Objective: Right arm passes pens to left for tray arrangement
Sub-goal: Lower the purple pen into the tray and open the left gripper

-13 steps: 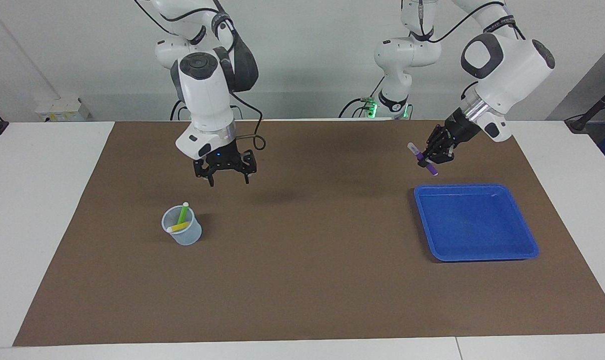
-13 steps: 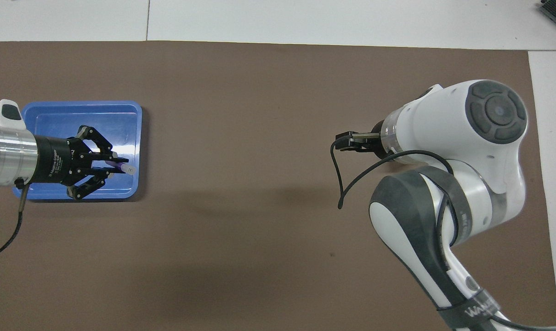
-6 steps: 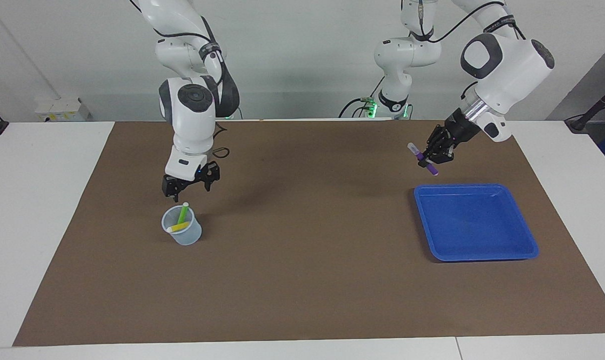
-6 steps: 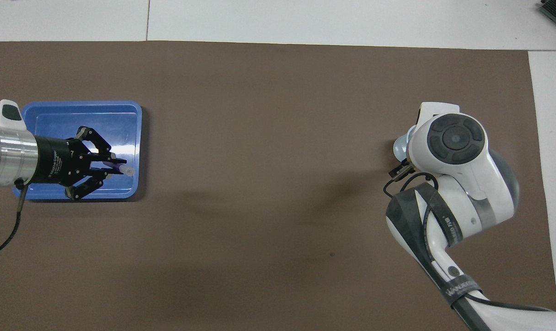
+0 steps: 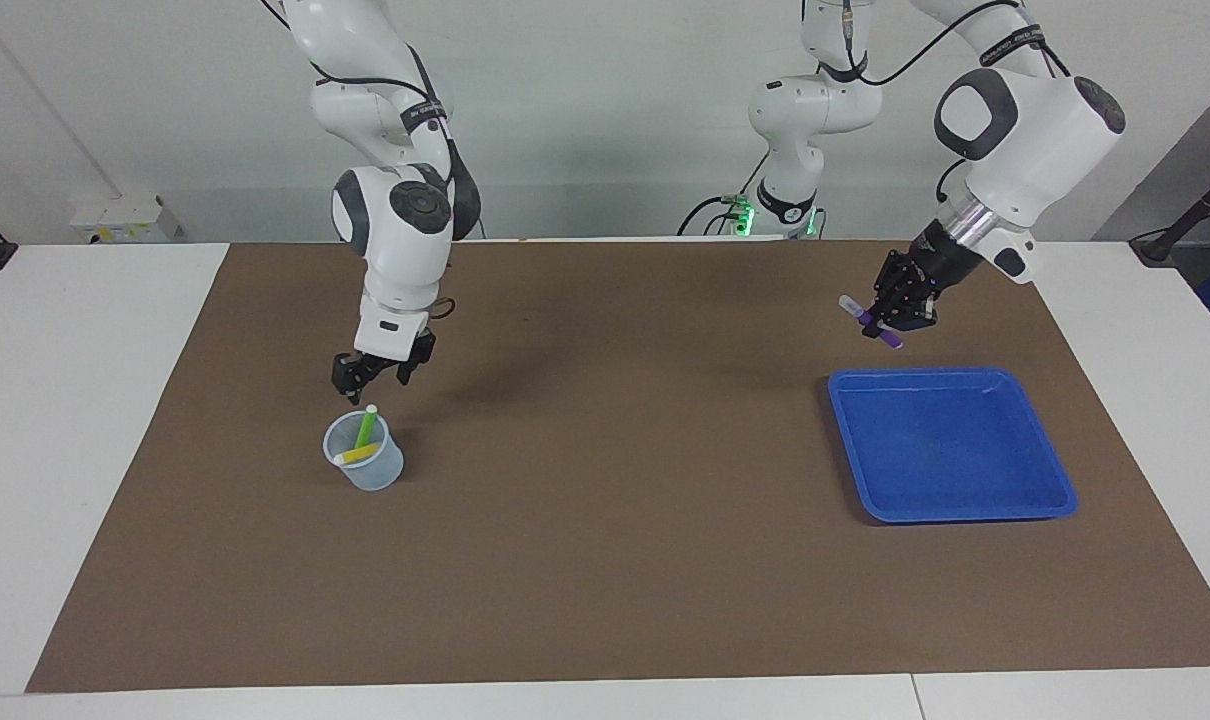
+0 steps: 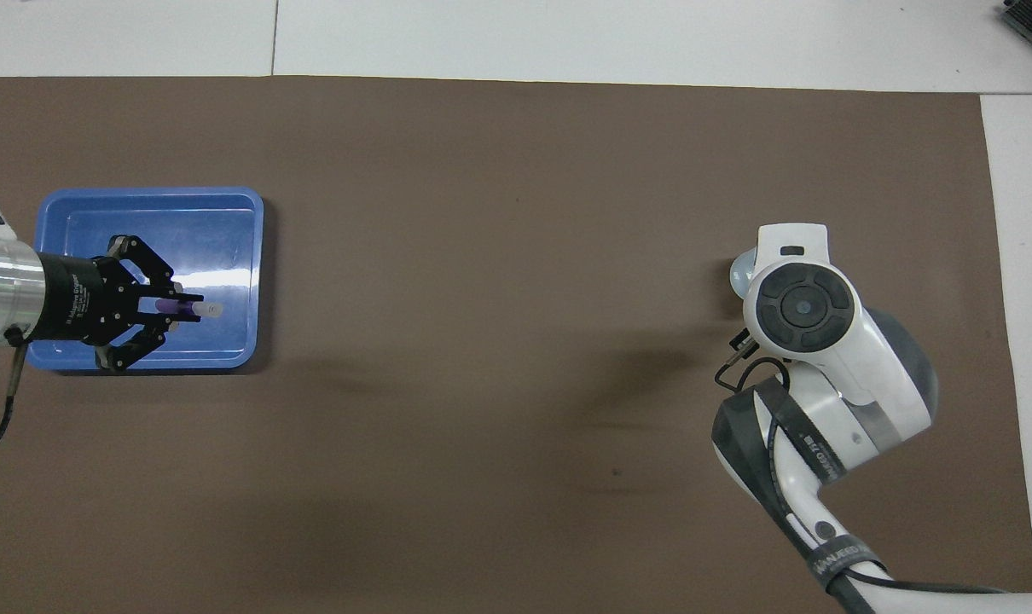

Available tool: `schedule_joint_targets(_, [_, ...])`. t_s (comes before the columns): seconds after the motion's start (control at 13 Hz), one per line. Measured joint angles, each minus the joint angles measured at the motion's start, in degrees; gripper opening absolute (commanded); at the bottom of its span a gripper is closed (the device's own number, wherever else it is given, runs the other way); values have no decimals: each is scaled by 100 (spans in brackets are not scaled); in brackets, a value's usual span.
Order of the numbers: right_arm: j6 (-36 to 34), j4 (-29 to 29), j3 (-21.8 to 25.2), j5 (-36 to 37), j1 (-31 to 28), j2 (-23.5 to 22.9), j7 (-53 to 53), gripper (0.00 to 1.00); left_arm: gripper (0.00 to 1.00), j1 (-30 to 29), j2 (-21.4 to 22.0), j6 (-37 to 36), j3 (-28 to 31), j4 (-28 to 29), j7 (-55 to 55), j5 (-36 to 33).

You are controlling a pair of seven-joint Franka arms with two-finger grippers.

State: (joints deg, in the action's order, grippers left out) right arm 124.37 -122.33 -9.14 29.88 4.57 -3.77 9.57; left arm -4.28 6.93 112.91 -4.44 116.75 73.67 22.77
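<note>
1. Overhead view hides the cup under the right arm's wrist; the facing view shows it holding the green pen and yellow pen, right gripper just above, its finger spread unreadable.
2. Left gripper, clamped on the purple pen, hangs over the tray.
3. Count on the counter: three pens, one cup, one tray.

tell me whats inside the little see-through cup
Two pens stand in the cup: a green pen leaning up past the rim and a yellow pen lying across it. Their lower ends are hard to make out through the wall.
</note>
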Motion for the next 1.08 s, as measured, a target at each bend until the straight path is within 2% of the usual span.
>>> schedule_joint_targets(0.23, [260,-40,0,155,-4,30,38,63,0,-54,-18,555,2,17,1024,-231])
schedule_joint_targets(0.54, [742,-129,7,289,-266,29,571,57,0,-76,-83,858,2,53,2455,-445])
schedule_joint_targets(0.77, [875,-161,11,290,-422,29,826,52,0,-100,-417,1327,0,76,3962,-576])
schedule_joint_targets(1.08, [878,-172,-10,290,-417,29,826,51,0,-155,-788,1780,4,61,5956,-791])
